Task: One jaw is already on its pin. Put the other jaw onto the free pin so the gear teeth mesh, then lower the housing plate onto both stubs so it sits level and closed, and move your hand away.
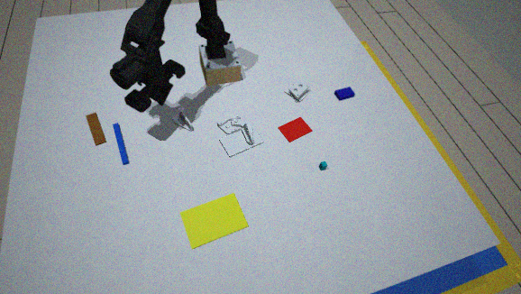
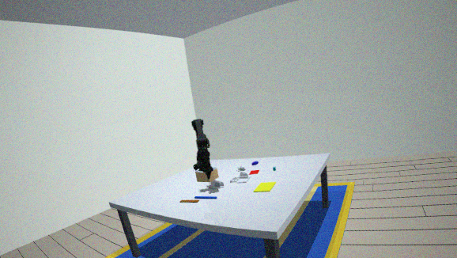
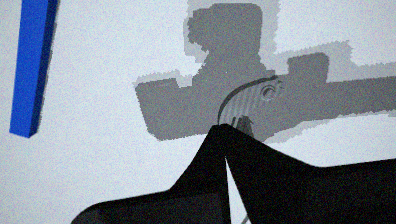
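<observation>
Scanning left to right, you see one flat brown block [image 1: 95, 129] [image 2: 190, 201] and one slim blue bar [image 1: 121, 143] [image 2: 205, 197] [image 3: 30, 70]. Your black pincer [image 1: 162, 98] [image 2: 209, 176] [image 3: 219, 131] is closed, fingertips together, gripping nothing, near one curved, ridged grey piece [image 1: 185, 122] [image 3: 245, 102]. Rightward lie one pale, thin-edged base [image 1: 236, 144] and one red rectangle [image 1: 295, 129] [image 2: 254, 172].

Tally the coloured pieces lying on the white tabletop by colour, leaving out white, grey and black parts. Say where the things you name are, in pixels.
Blue: 2 [image 1: 121, 143] [image 1: 344, 93]
Brown: 1 [image 1: 95, 129]
Red: 1 [image 1: 295, 129]
Yellow: 1 [image 1: 214, 221]
Teal: 1 [image 1: 323, 166]
Total: 6
</observation>
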`<state>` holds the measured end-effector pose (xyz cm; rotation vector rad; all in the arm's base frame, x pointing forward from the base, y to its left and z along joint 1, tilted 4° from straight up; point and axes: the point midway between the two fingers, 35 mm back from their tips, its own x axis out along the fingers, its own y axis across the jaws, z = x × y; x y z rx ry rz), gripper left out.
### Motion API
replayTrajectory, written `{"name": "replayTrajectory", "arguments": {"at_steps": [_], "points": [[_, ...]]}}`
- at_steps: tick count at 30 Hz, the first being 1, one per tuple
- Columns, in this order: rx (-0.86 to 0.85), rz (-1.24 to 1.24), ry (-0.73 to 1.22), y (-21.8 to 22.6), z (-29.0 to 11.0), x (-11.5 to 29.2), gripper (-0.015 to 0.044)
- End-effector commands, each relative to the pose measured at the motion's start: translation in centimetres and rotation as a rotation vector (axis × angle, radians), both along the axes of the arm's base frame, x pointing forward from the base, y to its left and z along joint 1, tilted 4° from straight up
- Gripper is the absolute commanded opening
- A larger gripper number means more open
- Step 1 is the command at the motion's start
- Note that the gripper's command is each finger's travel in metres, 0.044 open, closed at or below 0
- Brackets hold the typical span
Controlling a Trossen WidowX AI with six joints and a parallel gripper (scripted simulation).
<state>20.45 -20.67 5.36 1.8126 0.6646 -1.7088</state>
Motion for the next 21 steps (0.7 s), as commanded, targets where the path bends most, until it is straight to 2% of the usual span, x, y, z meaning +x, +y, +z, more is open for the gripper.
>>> {"name": "replayTrajectory", "arguments": {"at_steps": [1,5,21], "points": [[0.000,0.000,0.000,0.00,0.00,0.00,0.0000],[0.000,0.000,0.000,0.00,0.00,0.00,0.0000],[0.000,0.000,0.000,0.00,0.00,0.00,0.0420]]}}
